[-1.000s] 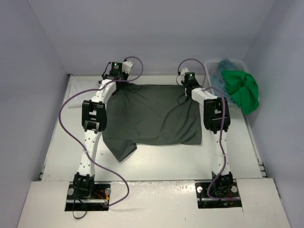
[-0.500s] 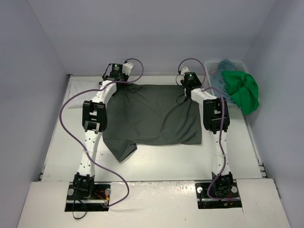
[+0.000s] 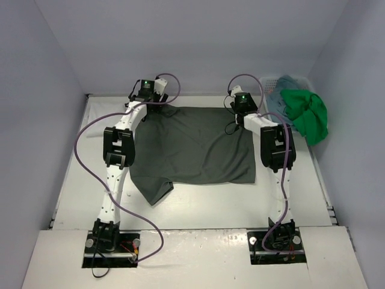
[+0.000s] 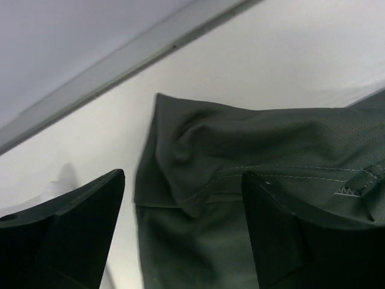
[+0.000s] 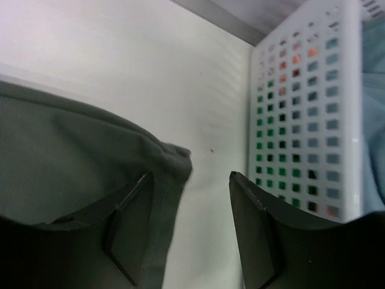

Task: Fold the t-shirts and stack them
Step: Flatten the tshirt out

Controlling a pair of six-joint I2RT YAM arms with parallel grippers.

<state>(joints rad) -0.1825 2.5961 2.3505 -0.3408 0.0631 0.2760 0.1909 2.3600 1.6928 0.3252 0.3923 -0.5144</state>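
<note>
A dark grey-green t-shirt (image 3: 198,144) lies spread flat on the white table, one sleeve sticking out at its near left. My left gripper (image 3: 153,103) hangs over the shirt's far left corner (image 4: 240,150). Its jaws stand open (image 4: 183,180) with the rumpled hem lying loose between them. My right gripper (image 3: 238,110) is at the far right corner and is also open (image 5: 191,177). That corner of cloth (image 5: 72,156) rests under its left finger, with bare table between the jaws. A bright green t-shirt (image 3: 310,114) and a teal-blue one (image 3: 283,96) are heaped in the basket.
The white mesh basket (image 3: 267,81) stands at the back right, its wall (image 5: 301,108) close to the right of my right gripper. The table's raised back rim (image 4: 120,57) runs just beyond the shirt. Purple cables loop off both arms.
Both grippers have opened and let go of the shirt's far corners, the right one first, then the left. The shirt lies as it did.
</note>
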